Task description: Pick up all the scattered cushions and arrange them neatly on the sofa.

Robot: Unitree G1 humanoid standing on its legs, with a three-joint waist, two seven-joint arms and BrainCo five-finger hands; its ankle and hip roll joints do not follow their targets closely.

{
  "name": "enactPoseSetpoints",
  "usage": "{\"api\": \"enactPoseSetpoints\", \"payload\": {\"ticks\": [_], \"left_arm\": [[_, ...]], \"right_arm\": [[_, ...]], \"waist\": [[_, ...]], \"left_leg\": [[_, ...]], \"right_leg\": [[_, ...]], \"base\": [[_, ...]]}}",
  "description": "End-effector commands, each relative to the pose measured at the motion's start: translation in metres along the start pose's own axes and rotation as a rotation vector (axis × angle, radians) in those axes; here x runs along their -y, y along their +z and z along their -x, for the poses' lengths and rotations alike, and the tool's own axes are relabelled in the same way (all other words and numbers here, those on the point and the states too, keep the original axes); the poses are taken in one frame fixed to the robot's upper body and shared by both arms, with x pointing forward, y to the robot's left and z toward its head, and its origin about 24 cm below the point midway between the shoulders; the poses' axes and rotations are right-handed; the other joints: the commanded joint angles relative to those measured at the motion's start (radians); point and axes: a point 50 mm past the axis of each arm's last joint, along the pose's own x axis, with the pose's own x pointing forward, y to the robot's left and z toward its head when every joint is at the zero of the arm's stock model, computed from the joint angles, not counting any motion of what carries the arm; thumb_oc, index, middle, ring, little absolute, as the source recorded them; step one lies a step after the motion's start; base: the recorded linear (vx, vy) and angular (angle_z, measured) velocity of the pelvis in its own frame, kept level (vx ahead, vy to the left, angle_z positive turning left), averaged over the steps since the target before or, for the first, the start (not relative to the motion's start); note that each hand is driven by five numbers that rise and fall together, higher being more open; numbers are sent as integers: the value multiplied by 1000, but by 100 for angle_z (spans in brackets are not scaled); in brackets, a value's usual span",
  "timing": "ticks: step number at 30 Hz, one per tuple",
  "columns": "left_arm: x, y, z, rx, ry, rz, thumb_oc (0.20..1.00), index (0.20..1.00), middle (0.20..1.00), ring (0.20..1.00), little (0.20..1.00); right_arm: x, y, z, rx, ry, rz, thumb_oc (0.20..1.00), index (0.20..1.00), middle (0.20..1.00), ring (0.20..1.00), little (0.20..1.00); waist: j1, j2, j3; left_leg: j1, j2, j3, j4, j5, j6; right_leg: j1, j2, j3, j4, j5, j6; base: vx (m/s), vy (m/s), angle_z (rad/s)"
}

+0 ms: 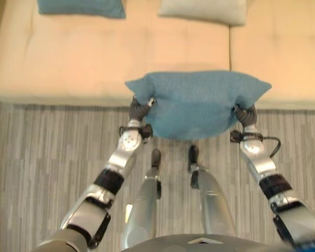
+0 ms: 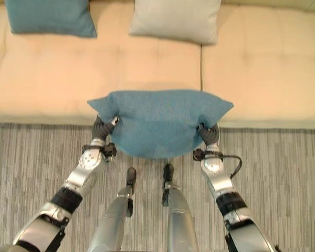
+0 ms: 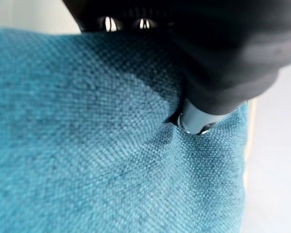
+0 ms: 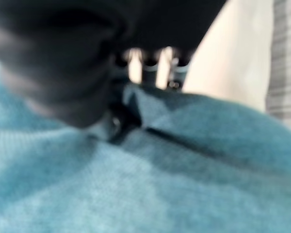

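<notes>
A teal cushion [image 1: 197, 102] hangs in the air between my two hands, in front of the cream sofa [image 1: 84, 58], its upper part over the seat's front edge. My left hand [image 1: 140, 109] is shut on the cushion's left edge; its thumb [image 3: 199, 119] presses into the teal cloth. My right hand [image 1: 245, 114] is shut on the right edge, fingers [image 4: 153, 68] curled over the fabric. A second teal cushion [image 2: 50, 18] leans at the back of the sofa on the left. A pale grey cushion [image 2: 176, 21] stands beside it.
The sofa's right seat [image 2: 262, 73] is bare. Grey striped carpet [image 2: 31, 163] covers the floor in front of the sofa.
</notes>
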Motion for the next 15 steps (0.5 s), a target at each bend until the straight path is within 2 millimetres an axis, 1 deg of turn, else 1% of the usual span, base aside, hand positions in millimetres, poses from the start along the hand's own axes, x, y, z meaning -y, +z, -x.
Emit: {"api": "enactPoseSetpoints", "payload": {"ticks": [1,3,6,8,9,10,11,12,13,15], "left_arm": [[11,33,-11,172,-78,-2,200,200,200,200,200],[1,23,-3,133,-64,-19,200,200,200,200,200],[-10,6,8,62,-50,-26,200,200,200,200,200],[-16,-4,16,19,-37,-23,200,200,200,200,200],[-21,-10,22,-10,-26,-16,200,200,200,200,200],[-21,-13,25,-21,-23,-6,200,200,200,200,200],[-22,-17,28,-34,-23,-2,200,200,200,200,200],[-21,-19,30,-45,-24,2,200,200,200,200,200],[-21,-25,33,-71,-28,6,200,200,200,200,200],[-18,-29,38,-90,-43,6,200,200,200,200,200]], "right_arm": [[17,27,-12,141,-44,-21,200,200,200,200,200],[25,16,-5,103,-54,-7,200,200,200,200,200],[35,0,6,46,-62,21,200,200,200,200,200],[38,-7,10,18,-58,42,200,200,200,200,200],[37,-10,13,10,-42,58,200,200,200,200,200],[39,-11,13,5,-31,77,200,200,200,200,200],[40,-13,13,2,-24,92,200,200,200,200,200],[40,-14,14,-9,-19,90,200,200,200,200,200],[44,-19,17,-30,-23,94,200,200,200,200,200],[48,-24,22,-53,-30,95,200,200,200,200,200]], "waist": [[-7,10,-56],[-12,6,-71],[-17,-3,-91],[-20,-11,-106],[-7,-29,-103],[4,-43,-103],[13,-50,-109],[12,-50,-113],[5,-39,-132],[-7,-23,-138]], "left_leg": [[50,-9,-12,-23,-30,-25],[103,-4,-10,-28,-33,-25],[179,7,0,-21,-57,-26],[218,10,3,-12,-73,-20],[221,0,-31,42,-89,-22],[206,-29,-120,84,-97,-28],[204,-60,-204,113,-112,-31],[213,-67,-227,117,-116,-33],[249,-69,-232,91,-125,-29],[295,-55,-198,62,-131,-21]], "right_leg": [[90,-12,-5,-60,5,67],[149,0,-2,-73,0,63],[240,16,13,-97,-14,60],[291,33,42,-126,-12,59],[330,52,79,-146,-8,56],[354,59,104,-165,-2,57],[374,63,141,-183,9,62],[381,65,153,-188,15,65],[400,66,170,-200,22,73],[416,57,180,-199,27,83]], "base": [[109,-51,-6],[99,-37,-3],[95,-41,-5],[54,-3,-12],[-15,39,-40],[-28,107,-73],[-18,130,-115],[47,197,-109],[89,201,-108],[28,274,-72]]}}
